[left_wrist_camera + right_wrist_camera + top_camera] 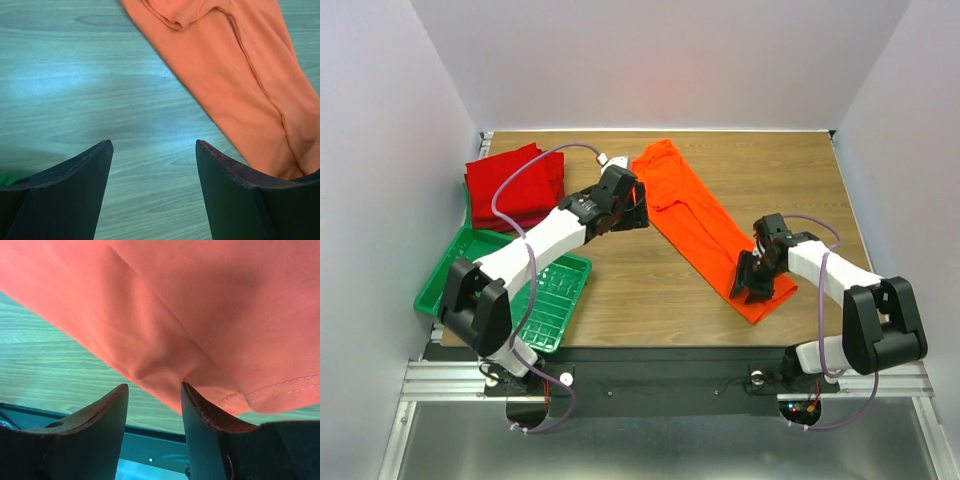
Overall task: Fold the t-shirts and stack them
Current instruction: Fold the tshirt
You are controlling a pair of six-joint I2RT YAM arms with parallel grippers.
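The bright orange t-shirt [695, 215] lies as a long narrow strip running diagonally from the back centre of the table to the front right. My left gripper [636, 214] [154, 145] is open over bare wood just left of the shirt's collar end [240, 75], holding nothing. At the shirt's near hem, my right gripper [752, 288] [154, 387] has its jaws apart. The orange cloth [200, 300] bulges down to the fingertips, with its hem corner resting against the right finger [210, 412]. Deep red folded t-shirts [515, 185] are stacked at the back left.
A green plastic grid tray [560, 290] sits at the front left, partly under the left arm. The table's near edge [150, 432] lies just past the right fingertips. White walls close in the table on the left, back and right.
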